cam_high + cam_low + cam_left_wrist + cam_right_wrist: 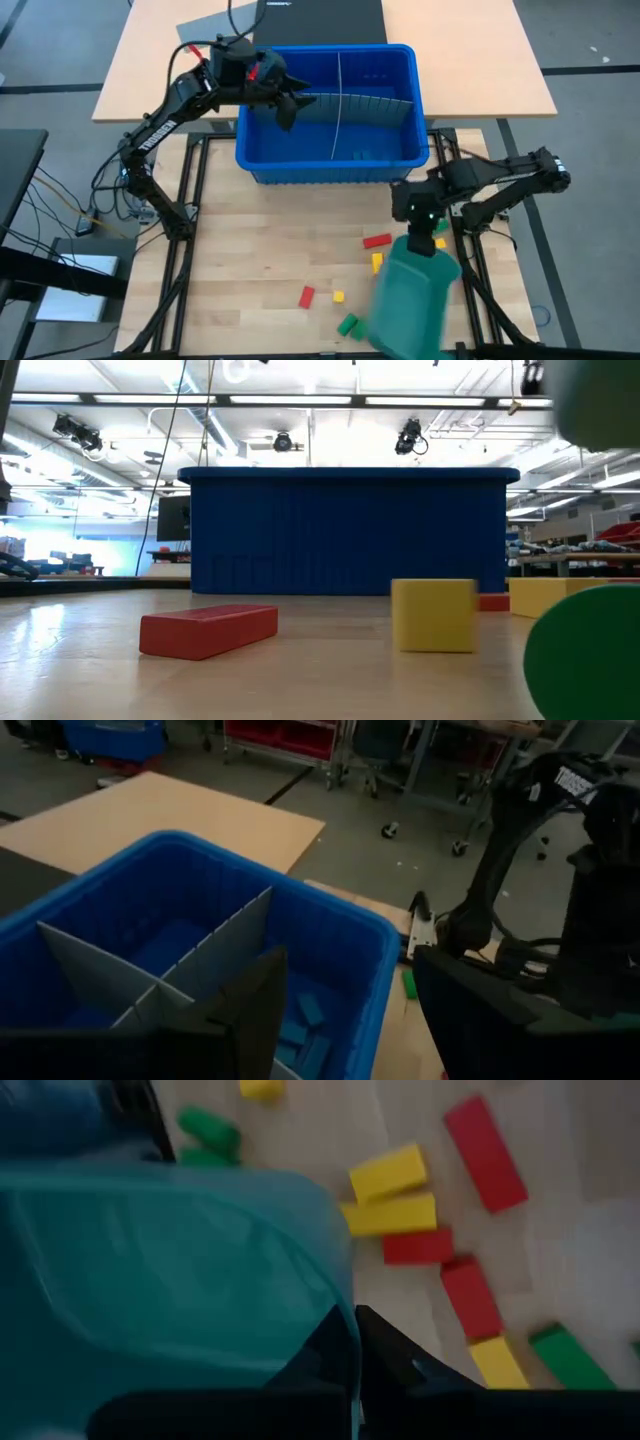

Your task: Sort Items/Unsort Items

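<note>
Wooden worktop (pixel 250 250) carries loose blocks (pixel 377 241) just beside the teal tray (pixel 415 295). Right gripper (pixel 424 238) has its jaws clamped on the tray's rim; I judge a slow, even tilt would be best. Beyond the tray, the blue bin (pixel 330 160) holds a grey divider (pixel 340 100) and some blue blocks (pixel 305 1030); left gripper (pixel 290 103), jaws apart, hangs over it.

Even overhead light fills the high view, with soft short shadows under the blue bin (pixel 327 110) at 12 o'clock. In the low view, ceiling strip lights (pixel 300 400) glare at 12 o'clock; the green shape (pixel 590 650) at 4 o'clock is badly out of focus. The left wrist view is dim. The right wrist view shows motion blur across the teal tray (pixel 160 1270) and blocks (pixel 390 1175).
</note>
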Controlling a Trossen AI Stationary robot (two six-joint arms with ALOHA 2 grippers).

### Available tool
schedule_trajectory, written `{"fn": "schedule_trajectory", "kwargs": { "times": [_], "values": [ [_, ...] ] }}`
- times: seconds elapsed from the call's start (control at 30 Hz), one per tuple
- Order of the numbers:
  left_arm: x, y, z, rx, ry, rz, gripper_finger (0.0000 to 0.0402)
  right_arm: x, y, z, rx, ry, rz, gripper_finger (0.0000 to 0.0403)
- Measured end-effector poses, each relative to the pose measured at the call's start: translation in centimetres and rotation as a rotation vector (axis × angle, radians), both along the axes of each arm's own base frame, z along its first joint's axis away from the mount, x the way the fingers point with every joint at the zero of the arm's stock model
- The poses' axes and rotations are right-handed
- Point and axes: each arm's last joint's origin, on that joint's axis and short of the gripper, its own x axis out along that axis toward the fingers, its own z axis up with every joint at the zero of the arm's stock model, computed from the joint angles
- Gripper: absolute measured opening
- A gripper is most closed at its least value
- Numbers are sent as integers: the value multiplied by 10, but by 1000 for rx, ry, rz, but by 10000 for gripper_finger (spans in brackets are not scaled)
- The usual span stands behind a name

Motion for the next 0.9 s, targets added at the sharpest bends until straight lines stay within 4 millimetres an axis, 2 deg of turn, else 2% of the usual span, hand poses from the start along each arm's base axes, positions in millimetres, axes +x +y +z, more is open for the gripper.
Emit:
{"fn": "schedule_trajectory", "kwargs": {
  "times": [0.1,0.23,0.33,0.43,0.6,0.73,0.9],
  "values": [
    [-6,-3,12,15,-30,0,223,8,-11,12,-10,-65,-111,2],
    [-18,-9,29,25,-77,3,223,31,-31,12,-9,-168,-298,2],
    [-27,-14,40,35,-107,4,223,60,-44,2,-23,-225,-378,1],
    [-38,-19,49,37,-105,4,223,96,-54,-18,-15,-270,-421,1],
    [-50,-23,46,39,-38,27,223,147,-76,-61,30,-274,-530,1],
    [-60,-28,45,22,-4,41,223,172,-87,-77,39,-292,-606,3],
    [-64,-31,45,7,10,38,223,183,-86,-69,49,-338,-565,43]
  ]
}}
